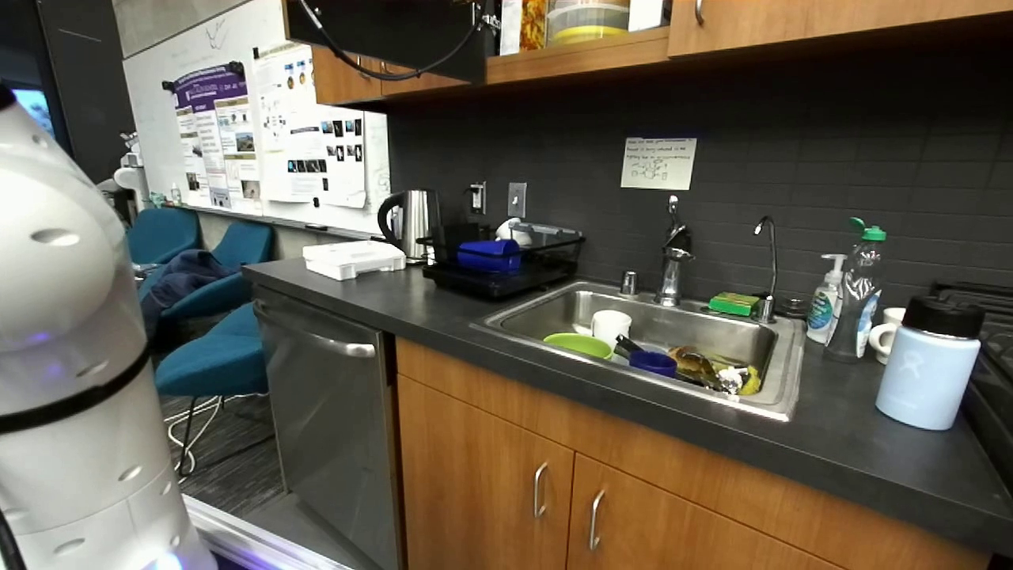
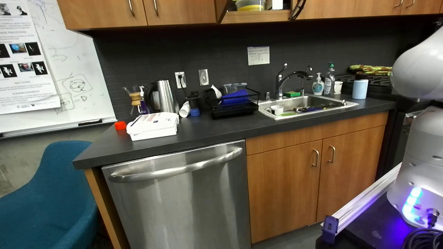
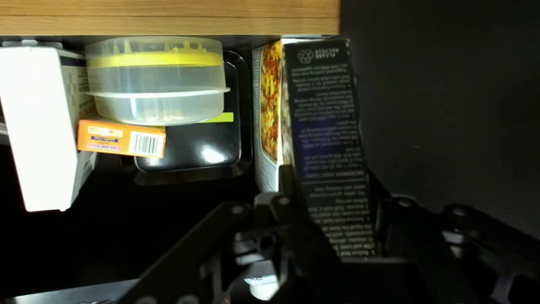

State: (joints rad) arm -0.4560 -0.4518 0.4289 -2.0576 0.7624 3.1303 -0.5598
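Wrist view: gripper (image 3: 331,190) clamped on a dark box (image 3: 325,122) at the end of a shelf (image 3: 168,19)

Its fingers (image 3: 291,190) stand apart with the box between them, one against each side; only the wrist view shows this grip plainly. The box is overhead, above the back edge of the bench (image 2: 204,128), its pale lettering upside down in the wrist view. Just beside it is a panel with a food picture (image 3: 270,101); I cannot tell whether it belongs to the same carton.

Farther along, the wrist view alone shows an orange packet (image 3: 122,139) and, behind a clear container (image 3: 156,80), a black tray (image 3: 211,143). Both exterior views show part of that container.

Below, a dish rack (image 1: 491,283) sits near the bench's back edge and a white case (image 2: 154,126) near its left edge. A red lid (image 2: 120,125) beside that case shows only in an exterior view. The sink (image 1: 791,380) lies toward the right edge; its green bowl (image 1: 578,344) is plainest in an exterior view. A pale blue bottle (image 1: 926,380) stands close to the right edge.
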